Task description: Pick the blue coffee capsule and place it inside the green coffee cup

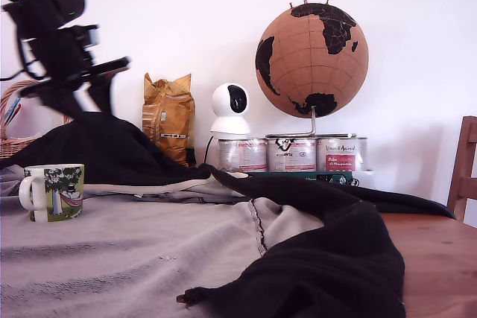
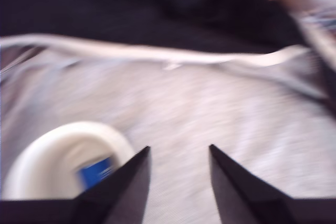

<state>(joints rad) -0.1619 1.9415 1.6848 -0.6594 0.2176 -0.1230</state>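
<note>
Capsule: the blue coffee capsule (image 2: 96,173) is seen as a blurred royal-blue patch inside the green coffee cup (image 1: 54,191).
Cup: tree print, white handle; set on grey cloth (image 1: 149,258).
Gripper: the gripper (image 2: 177,153) is spread, empty.

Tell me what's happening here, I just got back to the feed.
The arm is raised at the exterior view's left, above the green coffee cup, which stands on the grey cloth. In the blurred wrist view, the blue coffee capsule lies inside the cup, and the gripper is open with nothing between its fingers. The placing looks done.
</note>
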